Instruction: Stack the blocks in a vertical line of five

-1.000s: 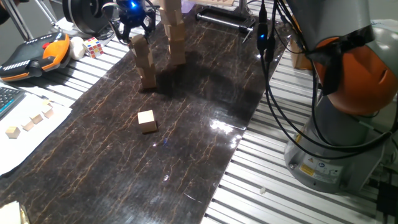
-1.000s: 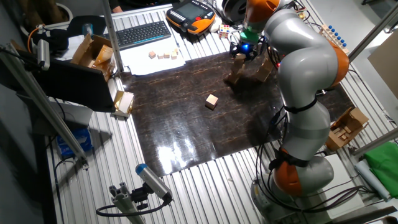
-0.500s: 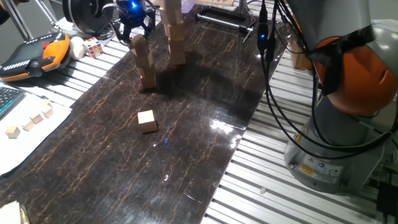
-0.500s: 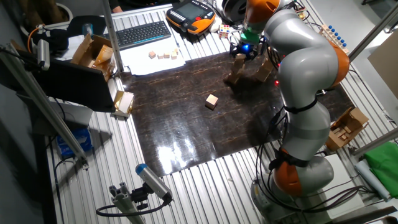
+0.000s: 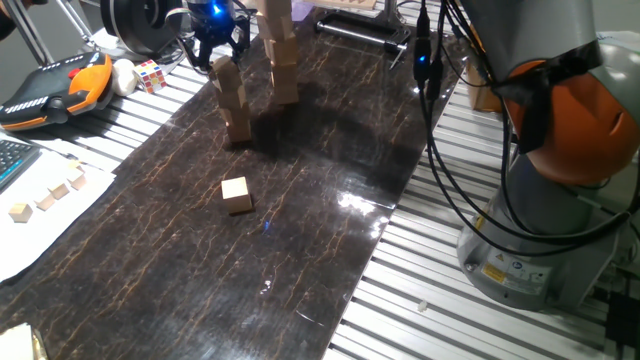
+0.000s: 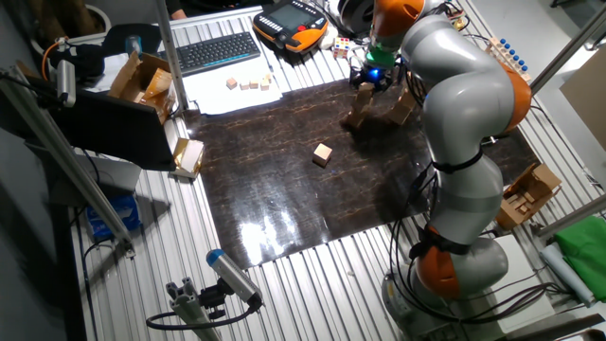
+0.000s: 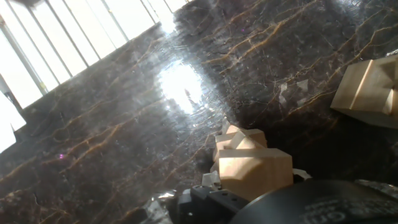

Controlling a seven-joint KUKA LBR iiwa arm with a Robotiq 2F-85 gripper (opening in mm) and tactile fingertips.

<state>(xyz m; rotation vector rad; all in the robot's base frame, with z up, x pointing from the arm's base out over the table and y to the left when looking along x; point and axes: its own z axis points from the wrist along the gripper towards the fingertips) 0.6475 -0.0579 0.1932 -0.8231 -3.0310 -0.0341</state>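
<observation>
A column of three pale wooden blocks (image 5: 233, 100) stands on the dark marble mat (image 5: 300, 230) at the far left. It also shows in the other fixed view (image 6: 360, 104). My gripper (image 5: 218, 52) hangs right over it, its fingers either side of the top block (image 5: 225, 72), closed on it. In the hand view I look down on that top block (image 7: 252, 171), with the lower ones peeking out beneath. One loose block (image 5: 236, 194) lies alone mid-mat, also in the other fixed view (image 6: 324, 153). A second, taller column of tan blocks (image 5: 282, 60) stands just right of the first.
A Rubik's cube (image 5: 150, 75) and an orange teach pendant (image 5: 60, 85) lie left of the mat. Tiny pale cubes on white paper (image 5: 50, 195) sit at the left edge. The arm's base (image 5: 540, 200) and cables stand to the right. A keyboard (image 6: 218, 52) lies beyond.
</observation>
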